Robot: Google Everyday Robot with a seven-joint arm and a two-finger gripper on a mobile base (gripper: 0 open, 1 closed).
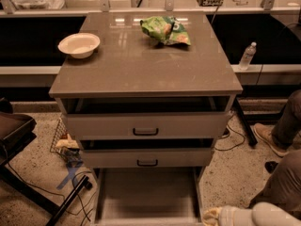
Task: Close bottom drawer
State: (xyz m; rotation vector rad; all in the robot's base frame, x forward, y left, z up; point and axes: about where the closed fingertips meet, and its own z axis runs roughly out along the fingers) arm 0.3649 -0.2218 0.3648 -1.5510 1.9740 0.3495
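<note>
The bottom drawer (146,192) of the grey cabinet is pulled far out toward me. Its long flat grey floor shows, and its front panel and handle lie at or below the lower edge of the view. Above it the two taller-fronted drawers, the middle one (146,158) and the top one (146,125), each stand slightly open. My gripper (212,216) is at the bottom right, on the end of the white arm (263,215). It is just beside the bottom drawer's right front corner.
A white bowl (79,44) and a green snack bag (165,30) lie on the cabinet top (141,69). A water bottle (247,55) stands at the right. A person's legs (284,173) are at the right, with cables and a dark stand (28,173) at the left.
</note>
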